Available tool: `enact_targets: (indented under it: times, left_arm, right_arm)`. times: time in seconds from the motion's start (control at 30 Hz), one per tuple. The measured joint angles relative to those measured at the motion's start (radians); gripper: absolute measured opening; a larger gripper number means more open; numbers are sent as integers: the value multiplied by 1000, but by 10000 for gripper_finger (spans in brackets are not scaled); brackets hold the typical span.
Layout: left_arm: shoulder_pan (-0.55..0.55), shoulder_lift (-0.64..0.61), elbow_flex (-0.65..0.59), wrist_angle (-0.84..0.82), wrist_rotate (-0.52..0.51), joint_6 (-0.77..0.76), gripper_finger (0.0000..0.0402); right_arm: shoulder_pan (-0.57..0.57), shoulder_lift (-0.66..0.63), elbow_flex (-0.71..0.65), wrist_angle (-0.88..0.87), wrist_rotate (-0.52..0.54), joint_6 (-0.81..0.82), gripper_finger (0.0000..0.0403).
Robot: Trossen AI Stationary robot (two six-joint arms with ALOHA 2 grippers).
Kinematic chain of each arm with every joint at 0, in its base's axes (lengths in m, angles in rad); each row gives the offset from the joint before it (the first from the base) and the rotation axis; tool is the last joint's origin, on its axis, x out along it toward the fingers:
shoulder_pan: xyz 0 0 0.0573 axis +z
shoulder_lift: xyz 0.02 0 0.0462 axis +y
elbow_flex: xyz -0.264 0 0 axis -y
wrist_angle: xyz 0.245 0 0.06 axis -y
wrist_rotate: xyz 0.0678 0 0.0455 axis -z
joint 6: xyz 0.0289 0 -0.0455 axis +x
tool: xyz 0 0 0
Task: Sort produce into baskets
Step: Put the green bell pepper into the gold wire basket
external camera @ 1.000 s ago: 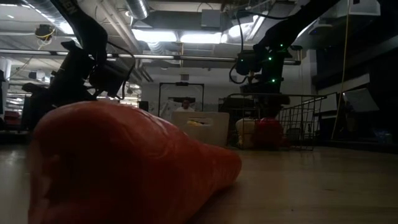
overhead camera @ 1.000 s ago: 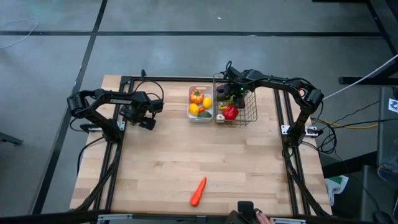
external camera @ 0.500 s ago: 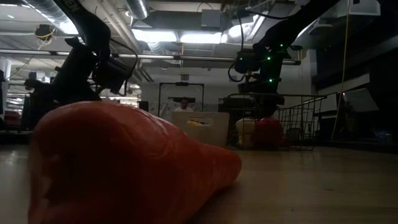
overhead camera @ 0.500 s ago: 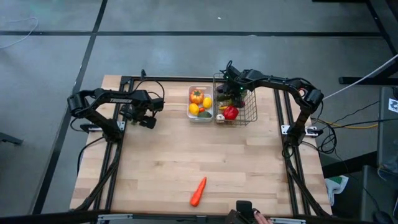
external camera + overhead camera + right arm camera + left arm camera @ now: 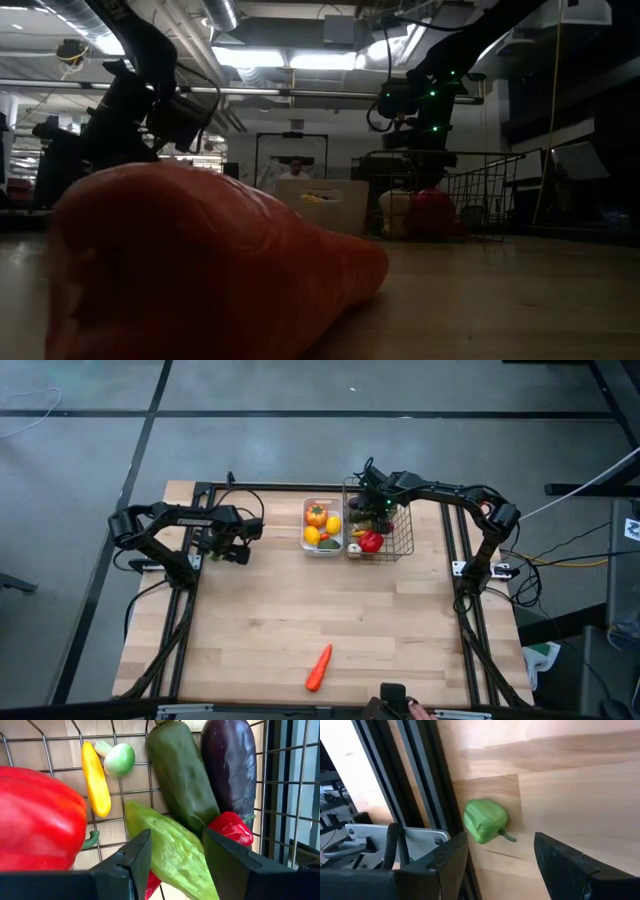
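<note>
While the left claw (image 5: 238, 550) hangs over the worktop (image 5: 330, 610) at about ten o'clock, close to the left frame rail, its fingers stand apart and grip nothing. In the left wrist view a small green pepper (image 5: 486, 821) lies on the wood just beside the black rail (image 5: 427, 780), ahead of that claw and framed by the gap between its two fingers, not touching either of them.

The right claw (image 5: 372, 512) is lowered into the wire-mesh basket (image 5: 405, 540), which sits at about one o'clock on the worktop. Its fingers are parted and empty. In the right wrist view they hover just above a pale green cucumber (image 5: 172, 850) that lies between them, with a dark green cucumber (image 5: 180, 775) and a purple eggplant (image 5: 227, 765) beyond it, a small red chilli (image 5: 230, 830) touching the eggplant's near end, a big red pepper (image 5: 37, 820) to one side, and a thin yellow chilli (image 5: 95, 777) and a small pale green piece (image 5: 119, 759) on the mesh floor.

The white tray (image 5: 308, 525) stands touching the basket's left side, at twelve o'clock, and holds an orange tomato (image 5: 316, 515) and two yellow lemons (image 5: 333, 525).

An orange carrot (image 5: 318, 667) lies alone at six o'clock near the worktop's front edge, well apart from both claws and both containers; it fills the low view.
</note>
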Motion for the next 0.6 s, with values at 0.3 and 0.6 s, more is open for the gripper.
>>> enact_targets:
  times: [0.3,0.6]
  left_arm:
    - [0,-2,-104,79,-15,-21,223]
    - [-1,-2,-118,100,-43,-12,222]
  right_arm:
    - [0,0,0,0,0,0,177]
    - [0,0,0,1,0,0,177]
